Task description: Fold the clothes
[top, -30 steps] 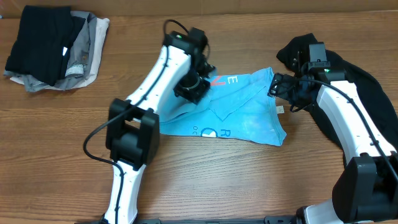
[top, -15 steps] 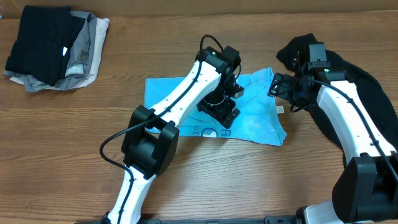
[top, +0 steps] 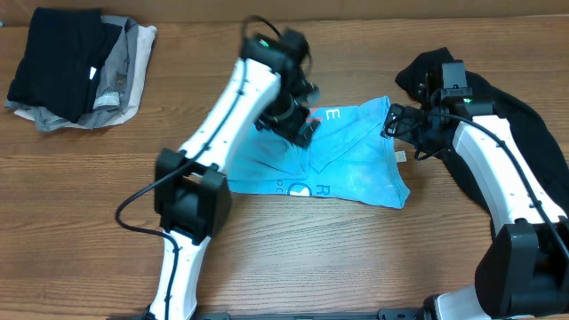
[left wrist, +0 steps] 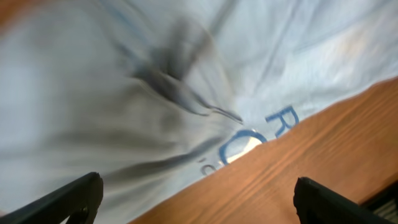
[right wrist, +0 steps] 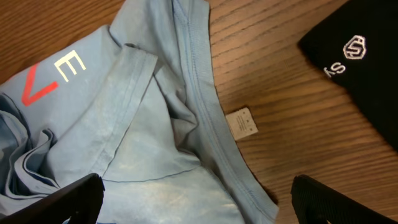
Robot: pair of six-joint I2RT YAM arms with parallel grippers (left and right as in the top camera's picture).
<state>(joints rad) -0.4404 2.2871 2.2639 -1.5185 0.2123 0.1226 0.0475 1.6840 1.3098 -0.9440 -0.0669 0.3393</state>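
Note:
A light blue T-shirt (top: 351, 160) with red and white letters lies crumpled across the middle of the table. My left gripper (top: 300, 129) hovers over its upper left part. In the blurred left wrist view the gripper (left wrist: 196, 202) is open, with shirt cloth (left wrist: 155, 93) and bare wood below it and nothing between the fingers (left wrist: 68, 199). My right gripper (top: 396, 123) stands open at the shirt's right edge. In the right wrist view it (right wrist: 196, 199) spans the hem (right wrist: 205, 124), holding nothing.
A black garment (top: 511, 98) with a white logo (right wrist: 354, 50) lies at the far right, beside the right arm. A stack of folded dark and grey clothes (top: 76, 67) sits at the back left corner. A small white tag (right wrist: 241, 122) lies on the wood.
The left gripper went from shut to open. Its arm swung right over the shirt, then back to the upper left. The right gripper opened slightly wider without moving.

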